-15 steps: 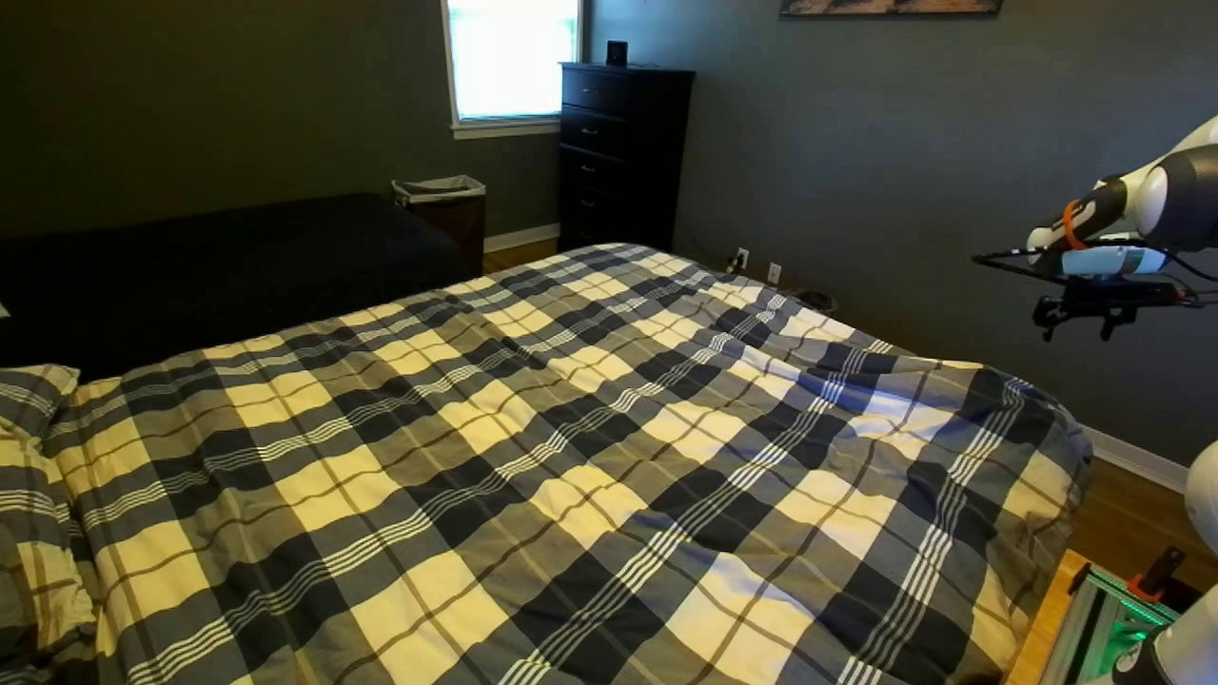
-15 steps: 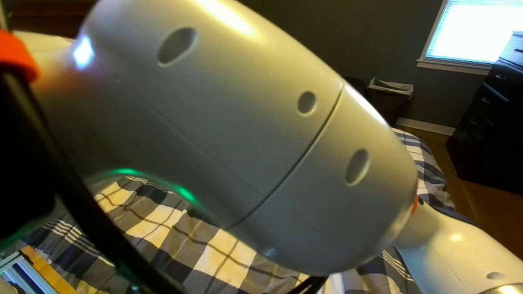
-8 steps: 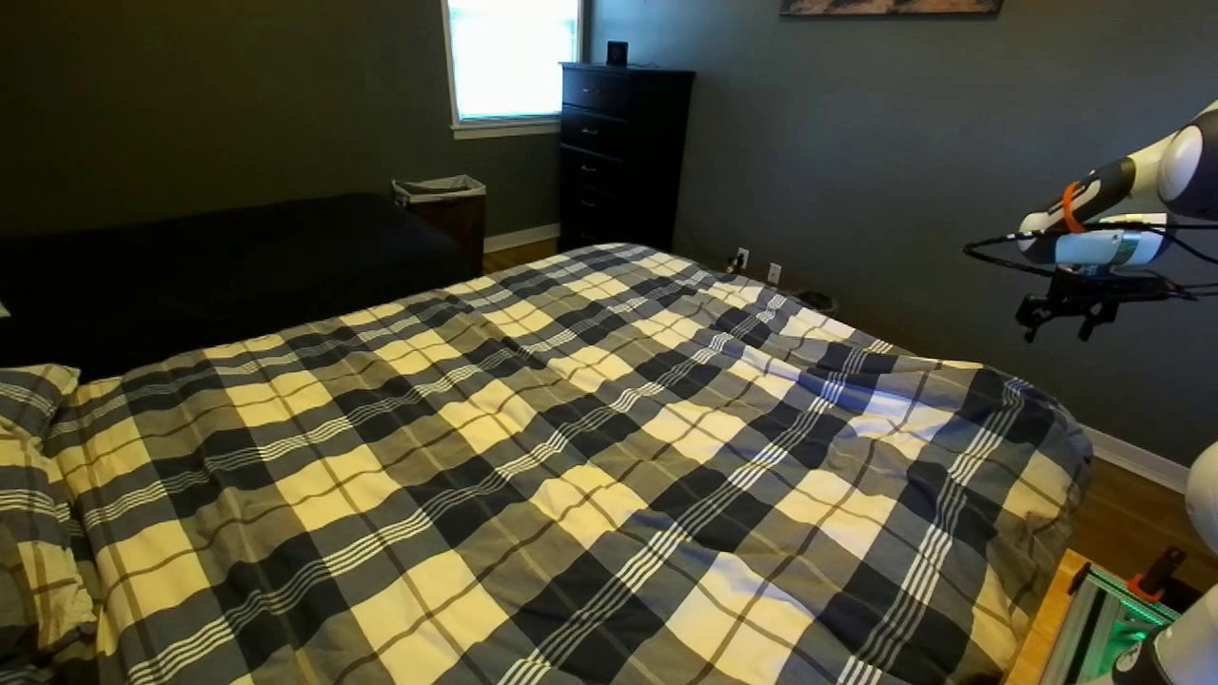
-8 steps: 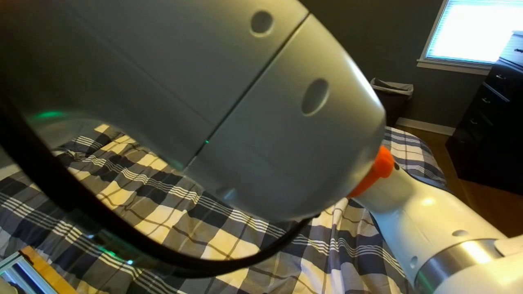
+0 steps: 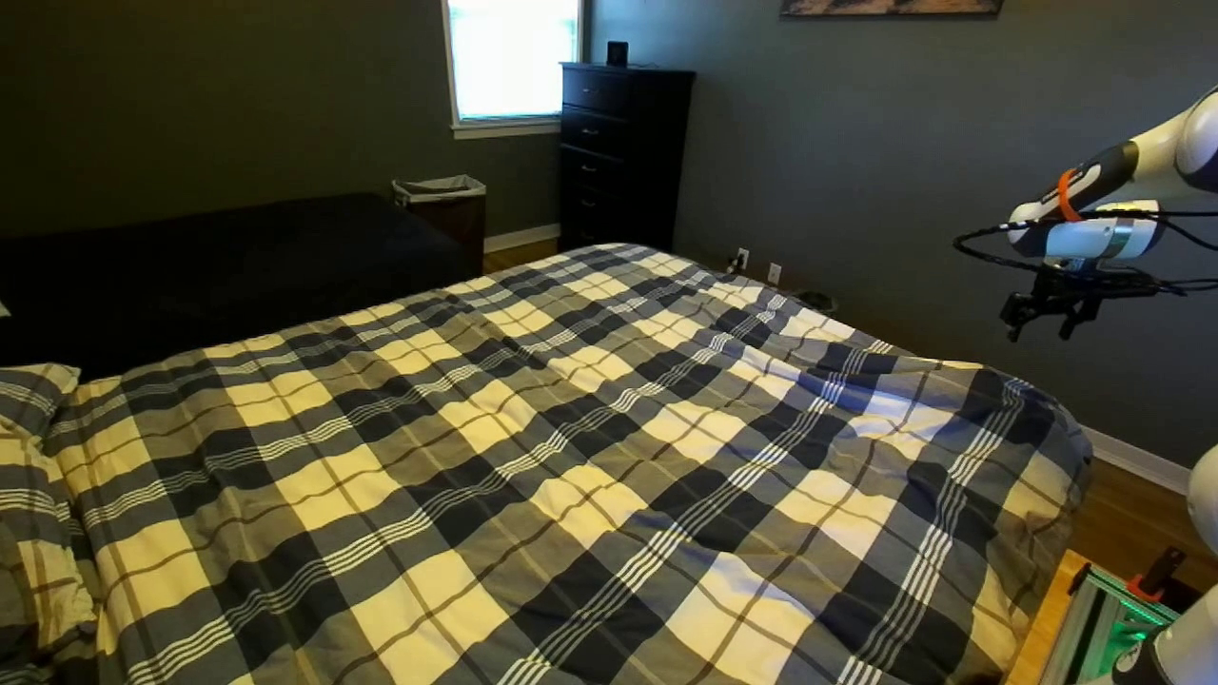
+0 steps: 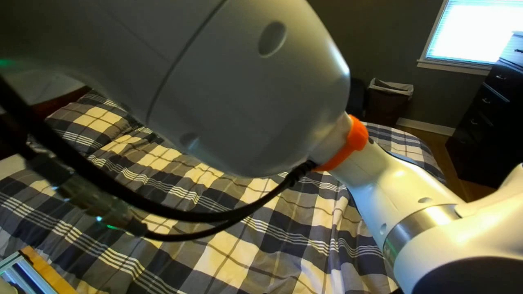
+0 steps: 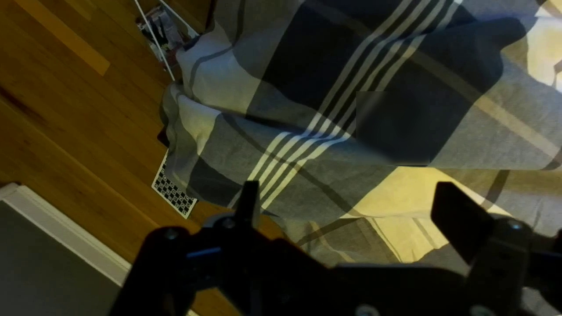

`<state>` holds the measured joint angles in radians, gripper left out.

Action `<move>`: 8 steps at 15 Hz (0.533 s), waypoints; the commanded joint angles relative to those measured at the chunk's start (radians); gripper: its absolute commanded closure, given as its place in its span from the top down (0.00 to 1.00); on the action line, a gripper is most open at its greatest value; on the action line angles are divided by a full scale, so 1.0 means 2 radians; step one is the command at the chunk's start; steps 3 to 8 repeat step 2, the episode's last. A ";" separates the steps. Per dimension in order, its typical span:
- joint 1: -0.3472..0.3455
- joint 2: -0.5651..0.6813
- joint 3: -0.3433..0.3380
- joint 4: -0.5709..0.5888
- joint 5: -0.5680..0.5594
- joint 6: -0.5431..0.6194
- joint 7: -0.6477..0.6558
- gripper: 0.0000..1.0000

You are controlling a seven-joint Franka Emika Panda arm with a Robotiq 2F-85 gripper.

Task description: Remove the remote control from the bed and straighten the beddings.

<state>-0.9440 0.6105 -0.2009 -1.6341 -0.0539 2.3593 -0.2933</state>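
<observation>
The plaid comforter (image 5: pixel 571 409), checked in black, grey and pale yellow-cream, covers the bed. It also shows in an exterior view (image 6: pixel 229 253) behind the arm. It has ripples and a raised fold near the foot end. In the wrist view the comforter (image 7: pixel 298 180) is folded over and hangs past the bed's edge toward the floor. My gripper (image 5: pixel 1039 333) is open and empty, in the air beyond the foot end, apart from the cloth. In the wrist view its fingers (image 7: pixel 347 186) are wide apart with the comforter below. No remote control is in view.
A dark couch (image 5: pixel 238 271), a hamper (image 5: pixel 442 219) and a black dresser (image 5: pixel 623 157) stand beyond the bed. Pillows (image 6: pixel 96 118) lie at the head. The robot's stand (image 5: pixel 1094 618) is beside the foot end. A checkered board (image 7: pixel 173 188) lies on the wood floor (image 7: pixel 79 114).
My arm and open gripper have moved steadily left in an exterior view. In an exterior view the near arm link has shifted up and left, uncovering more bed and a pillow. The comforter has not moved.
</observation>
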 commanded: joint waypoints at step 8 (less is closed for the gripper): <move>0.007 -0.003 -0.005 -0.002 0.005 -0.002 -0.004 1.00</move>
